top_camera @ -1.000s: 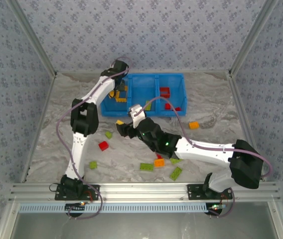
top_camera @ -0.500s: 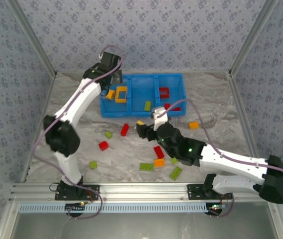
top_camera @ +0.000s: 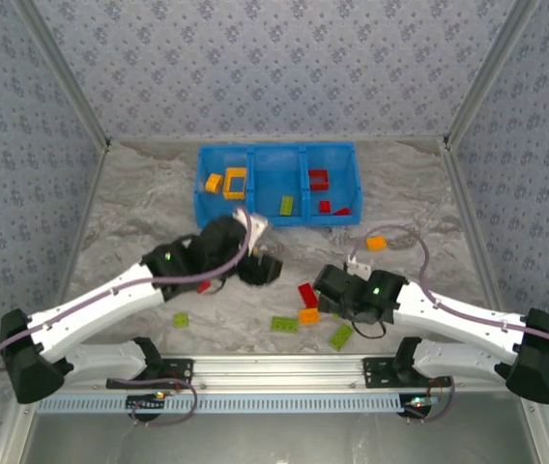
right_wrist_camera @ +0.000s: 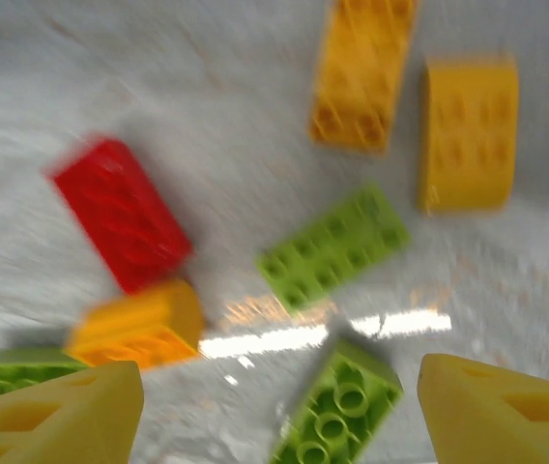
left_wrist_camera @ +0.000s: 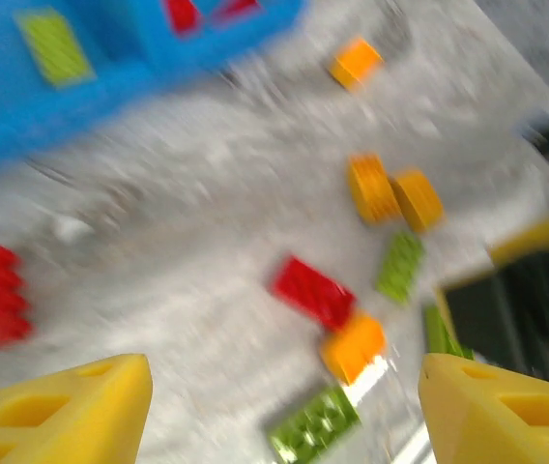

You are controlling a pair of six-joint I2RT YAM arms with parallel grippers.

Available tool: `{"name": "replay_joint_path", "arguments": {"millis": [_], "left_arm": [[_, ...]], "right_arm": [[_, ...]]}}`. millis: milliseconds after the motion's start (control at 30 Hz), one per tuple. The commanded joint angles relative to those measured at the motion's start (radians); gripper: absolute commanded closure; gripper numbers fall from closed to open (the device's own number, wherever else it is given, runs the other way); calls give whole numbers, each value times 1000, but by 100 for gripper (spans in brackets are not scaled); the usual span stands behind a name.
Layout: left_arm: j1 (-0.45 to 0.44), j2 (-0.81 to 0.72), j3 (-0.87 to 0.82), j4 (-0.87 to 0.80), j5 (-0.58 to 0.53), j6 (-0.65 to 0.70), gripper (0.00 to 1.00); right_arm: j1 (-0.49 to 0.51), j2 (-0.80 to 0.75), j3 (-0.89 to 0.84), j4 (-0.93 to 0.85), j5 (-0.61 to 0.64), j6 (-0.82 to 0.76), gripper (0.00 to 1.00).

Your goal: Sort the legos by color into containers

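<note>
Right wrist view showed our right tool (right_wrist_camera: 279, 387) spread wide and empty above the surface (right_wrist_camera: 207, 87), over a red brick (right_wrist_camera: 120, 213), an orange brick (right_wrist_camera: 139, 329) just beside it and a lime brick (right_wrist_camera: 332, 246). We judged it best to straddle the lime brick alone, clear of its neighbours. Our left tool (left_wrist_camera: 279, 372), equally wide and empty, hovered to the left; the blue bin (top_camera: 299, 218) sat far.

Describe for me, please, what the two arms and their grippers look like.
The left arm and right arm both have white tubular links with black joint housings and black bases. A lilac cable loops along each. The right arm has a small green light. The wrist views show blocky yellow fingers with recessed slots.
</note>
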Motion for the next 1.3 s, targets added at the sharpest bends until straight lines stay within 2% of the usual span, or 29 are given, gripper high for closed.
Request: {"name": "replay_joint_path", "arguments": {"millis": [0, 100, 267, 533, 667, 733, 800, 933, 1033, 1100, 1200, 1267], "left_arm": [[-104, -124, -116, 92, 47, -41, 27], [-187, -186, -184, 98, 20, -87, 27], [-227, -209, -212, 90, -20, -126, 26], [-228, -203, -201, 101, -42, -123, 27], [-230, -211, -190, 100, -61, -127, 26], [-230, -216, -170, 95, -93, -133, 26], [-228, -221, -138, 83, -152, -143, 27], [-229, -232, -77, 25, -355, -188, 27], [-229, -239, -57, -4, -506, -249, 26], [-228, -237, -55, -5, -560, -270, 26], [-207, -206, -39, -14, -554, -285, 23], [-203, -187, -31, -12, -548, -296, 23]], "right_arm": [[-18, -14, -98, 55, -198, 176, 22], [-13, 2, -143, 95, -208, 251, 22], [-25, 21, -213, 200, -227, 308, 23], [-41, 40, -267, 247, -243, 345, 46], [-46, 32, -239, 231, -202, 329, 64], [-43, 19, -174, 175, -139, 287, 72], [-33, 12, -63, 97, -45, 211, 76], [-36, 113, 237, -2, 100, -59, 75], [-95, 276, 442, 44, 92, -281, 73], [-156, 383, 549, 128, 24, -402, 73], [-253, 554, 687, 228, -57, -512, 73], [-292, 655, 774, 259, -59, -557, 73]]}}
